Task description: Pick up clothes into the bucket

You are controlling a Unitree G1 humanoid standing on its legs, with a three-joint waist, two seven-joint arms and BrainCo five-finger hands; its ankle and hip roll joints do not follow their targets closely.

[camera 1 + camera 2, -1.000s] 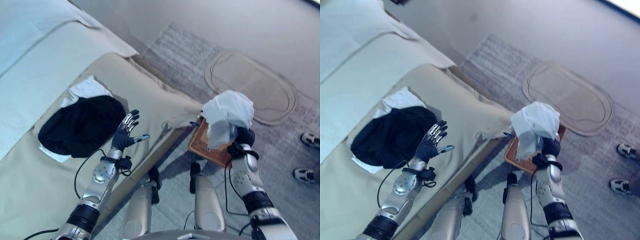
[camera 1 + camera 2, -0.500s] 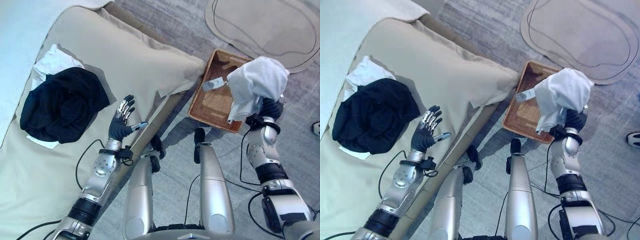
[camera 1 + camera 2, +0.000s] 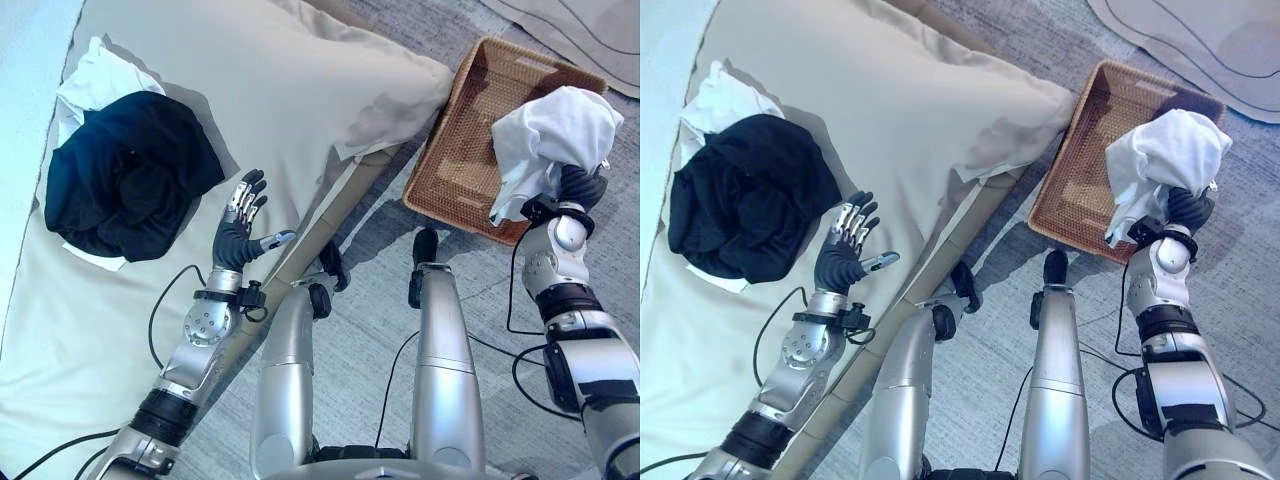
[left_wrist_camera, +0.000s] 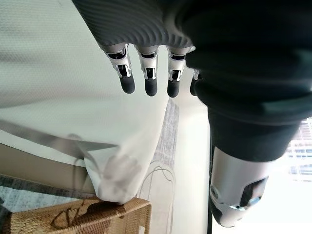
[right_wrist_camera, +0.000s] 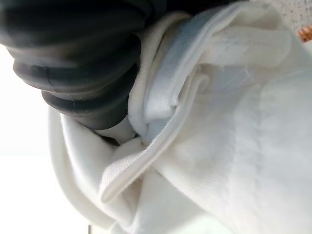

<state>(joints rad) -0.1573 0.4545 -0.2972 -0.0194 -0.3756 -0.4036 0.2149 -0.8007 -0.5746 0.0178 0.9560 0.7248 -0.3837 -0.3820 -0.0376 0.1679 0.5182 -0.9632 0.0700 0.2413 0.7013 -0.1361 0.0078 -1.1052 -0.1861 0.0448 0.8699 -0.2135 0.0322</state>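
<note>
White garment (image 3: pixel 555 135) bunched in right hand (image 3: pixel 580 187), over basket (image 3: pixel 470 150).

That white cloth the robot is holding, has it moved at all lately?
Yes. The crumpled white cloth in the right hand now hangs over the woven wicker basket, formerly nearer its edge.

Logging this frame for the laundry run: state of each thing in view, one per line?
white garment: bunched, held up over the basket by the right hand.
right hand: shut on the white garment.
left hand: open, holding nothing, over the bed.
wicker basket: on the floor beside the bed, nothing seen inside.
black garment: crumpled on the bed, untouched.
white cloth: on the bed, partly under the black garment.
</note>
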